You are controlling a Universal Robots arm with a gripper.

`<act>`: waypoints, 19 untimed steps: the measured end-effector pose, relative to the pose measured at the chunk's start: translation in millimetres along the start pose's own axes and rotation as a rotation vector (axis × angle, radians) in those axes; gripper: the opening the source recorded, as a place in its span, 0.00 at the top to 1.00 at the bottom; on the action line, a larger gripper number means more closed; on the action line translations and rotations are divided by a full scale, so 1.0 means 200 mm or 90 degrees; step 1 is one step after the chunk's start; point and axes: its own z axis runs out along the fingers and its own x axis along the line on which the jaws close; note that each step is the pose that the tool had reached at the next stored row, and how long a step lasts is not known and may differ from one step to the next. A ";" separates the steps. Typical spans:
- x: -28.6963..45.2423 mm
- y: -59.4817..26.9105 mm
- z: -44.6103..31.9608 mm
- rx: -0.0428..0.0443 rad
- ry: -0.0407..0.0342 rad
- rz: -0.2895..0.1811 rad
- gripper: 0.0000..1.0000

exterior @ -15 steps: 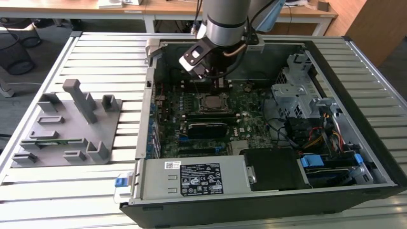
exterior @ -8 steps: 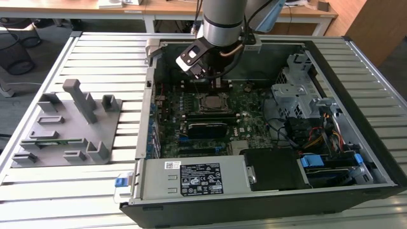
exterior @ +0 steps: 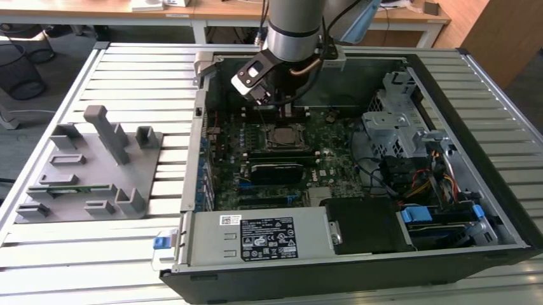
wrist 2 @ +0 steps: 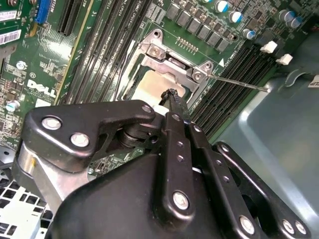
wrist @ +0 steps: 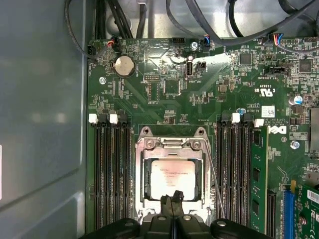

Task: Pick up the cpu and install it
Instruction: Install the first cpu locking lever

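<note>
Toward the exterior view's left edge of the slatted counter [exterior: 136,76] sits a grey moulded fixture [exterior: 89,168] with upright posts and slots. One slot holds a thin green strip [exterior: 76,189]. Just beside the fixture lies an open computer case [exterior: 339,279], taking up the counter's middle and the exterior view's right, with its motherboard [exterior: 331,136] facing up. A silver power supply [exterior: 254,238] runs along the case wall nearest the exterior camera. A metal drive cage [exterior: 395,121] stands toward the case's far corner on the exterior view's right. The arm [exterior: 293,32] hangs over the case's far wall and points down at the board.

The cpu [wrist: 173,174] lies flat in its socket on the motherboard, ringed by a metal frame [wrist: 173,144], with black memory slots [wrist: 112,174] on either side. In the second wrist view a thin lever rod [wrist 2: 239,82] juts out from one corner of the frame. The gripper [wrist: 173,196] hangs right over one edge of the cpu, its fingers pressed together tip to tip. Whether the tips touch the chip's silver top cannot be told.
</note>
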 end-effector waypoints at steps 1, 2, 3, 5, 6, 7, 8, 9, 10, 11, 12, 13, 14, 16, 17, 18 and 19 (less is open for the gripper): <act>0.000 0.000 -0.003 0.0000 0.0000 0.000 0.89; 0.000 0.000 -0.008 0.0001 0.0000 -0.002 0.89; 0.001 0.000 -0.014 0.0002 0.0000 -0.004 0.89; 0.002 -0.001 -0.032 0.0005 0.0001 -0.010 0.89; 0.003 -0.001 -0.040 0.0007 -0.0001 -0.013 0.89; 0.003 -0.001 -0.046 0.0010 -0.0002 -0.018 0.89; 0.004 -0.001 -0.053 0.0013 -0.0003 -0.022 0.89; 0.004 -0.001 -0.056 0.0017 -0.0004 -0.028 0.89; 0.004 -0.001 -0.056 0.0022 -0.0003 -0.037 0.89; 0.004 -0.001 -0.056 0.0029 -0.0003 -0.049 0.89; 0.004 -0.001 -0.056 0.0037 -0.0005 -0.060 0.89; 0.004 -0.001 -0.057 0.0044 -0.0006 -0.072 0.89; 0.004 -0.001 -0.057 0.0052 -0.0007 -0.084 0.89; 0.004 -0.001 -0.057 0.0067 -0.0009 -0.106 0.89; 0.004 -0.001 -0.057 0.0074 -0.0010 -0.118 0.89; 0.004 -0.001 -0.056 0.0081 -0.0011 -0.130 0.89; 0.004 -0.001 -0.056 0.0089 -0.0012 -0.141 0.89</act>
